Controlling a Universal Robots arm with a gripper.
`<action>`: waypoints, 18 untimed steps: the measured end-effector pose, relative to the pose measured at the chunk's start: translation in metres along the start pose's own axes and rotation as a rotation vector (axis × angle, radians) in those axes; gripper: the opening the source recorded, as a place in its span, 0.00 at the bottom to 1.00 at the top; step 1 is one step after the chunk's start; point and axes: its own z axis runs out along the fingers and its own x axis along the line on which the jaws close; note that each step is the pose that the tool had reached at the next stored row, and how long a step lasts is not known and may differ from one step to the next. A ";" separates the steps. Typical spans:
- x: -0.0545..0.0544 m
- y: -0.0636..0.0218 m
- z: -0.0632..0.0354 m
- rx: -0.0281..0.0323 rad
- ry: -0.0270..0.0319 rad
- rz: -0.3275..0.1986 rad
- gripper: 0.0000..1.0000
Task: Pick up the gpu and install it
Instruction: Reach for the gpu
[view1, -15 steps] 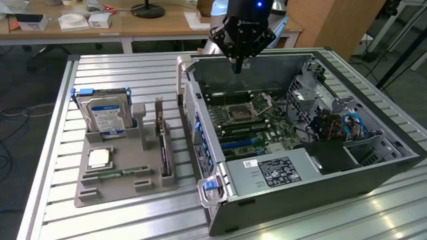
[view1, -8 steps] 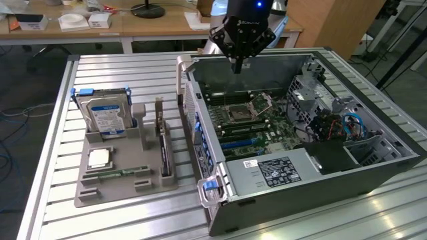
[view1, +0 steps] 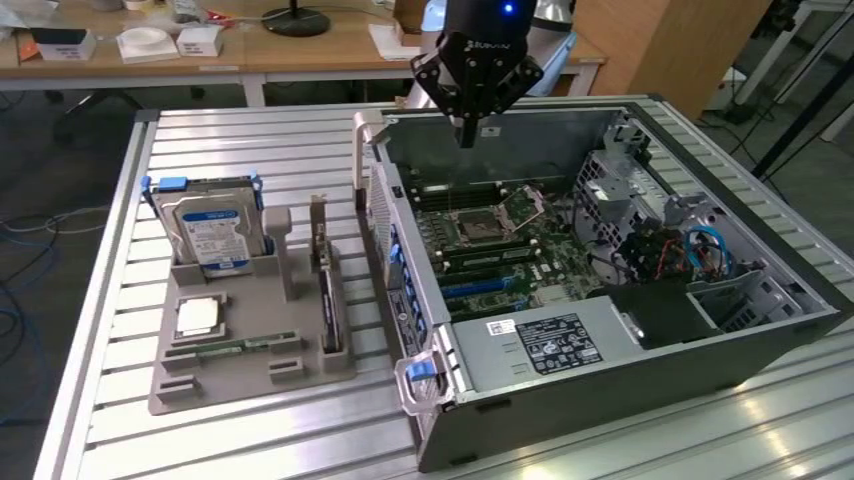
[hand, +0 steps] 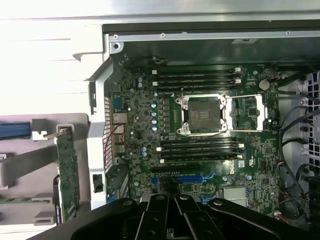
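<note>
The gpu (view1: 326, 292) stands on its edge in a slot of the grey holder tray (view1: 187, 388), just to the exterior view's left of the open computer case (view1: 641, 385). Its pale bracket points toward the back. In the wrist view the gpu (hand: 67, 175) appears edge-on as a thin green board beside the case wall. My gripper (view1: 467, 135) hangs above the rear part of the case, over the motherboard (view1: 501, 250). It is shut with nothing held, and well apart from the gpu. Its dark fingers (hand: 159, 220) show over the board's expansion slots (hand: 192, 178).
The tray also carries a blue-labelled hard drive (view1: 214, 235) standing upright, a square processor (view1: 198, 317) and a green memory stick (view1: 247, 346). Inside the case are an open processor socket (hand: 202, 114), cables (view1: 701, 250) and a power supply (view1: 547, 345). Desks stand behind the slatted table (view1: 94, 300).
</note>
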 end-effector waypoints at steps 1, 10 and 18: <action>0.001 -0.0001 0.0000 0.0000 0.0000 0.000 0.11; 0.007 -0.0005 -0.0001 -0.0001 0.0000 0.000 0.11; 0.012 -0.0009 -0.0002 0.0000 0.0002 0.000 0.11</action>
